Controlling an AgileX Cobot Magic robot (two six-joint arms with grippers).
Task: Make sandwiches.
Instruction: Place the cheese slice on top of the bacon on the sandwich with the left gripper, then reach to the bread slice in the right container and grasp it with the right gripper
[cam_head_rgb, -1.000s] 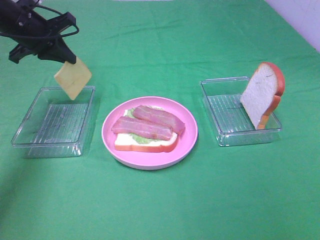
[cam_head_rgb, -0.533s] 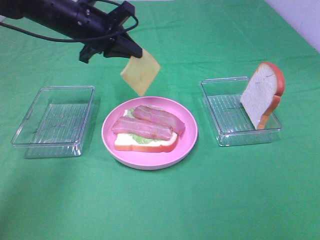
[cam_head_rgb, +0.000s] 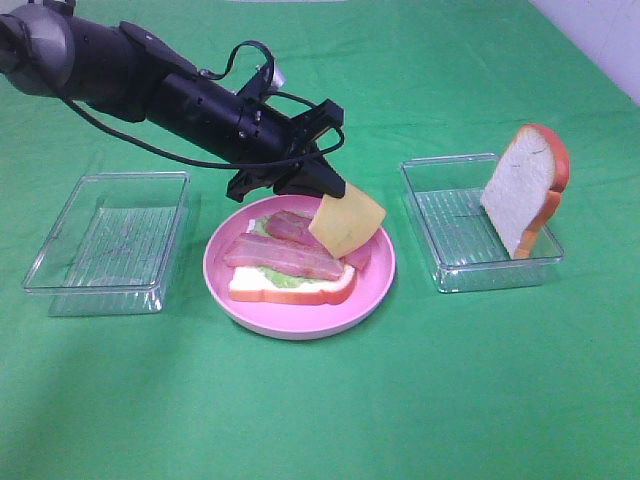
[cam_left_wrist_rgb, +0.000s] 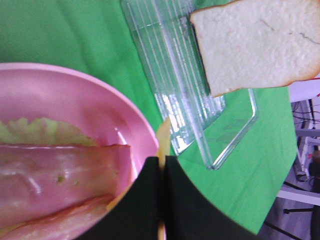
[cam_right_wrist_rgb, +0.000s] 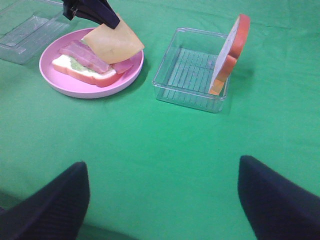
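Cheese slice (cam_head_rgb: 346, 224) stays pinched in left tool (cam_left_wrist_rgb: 161, 165); only right-wrist view shows right tool (cam_right_wrist_rgb: 162, 200) wide.

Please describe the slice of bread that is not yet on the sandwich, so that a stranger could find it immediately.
On the green tablecloth, look to the right of the round pink plate for a clear plastic tray. A bread slice stands there, leaning on the tray's far right edge. Unlike the slice lying flat under lettuce and bacon, it is bare and nearly upright.
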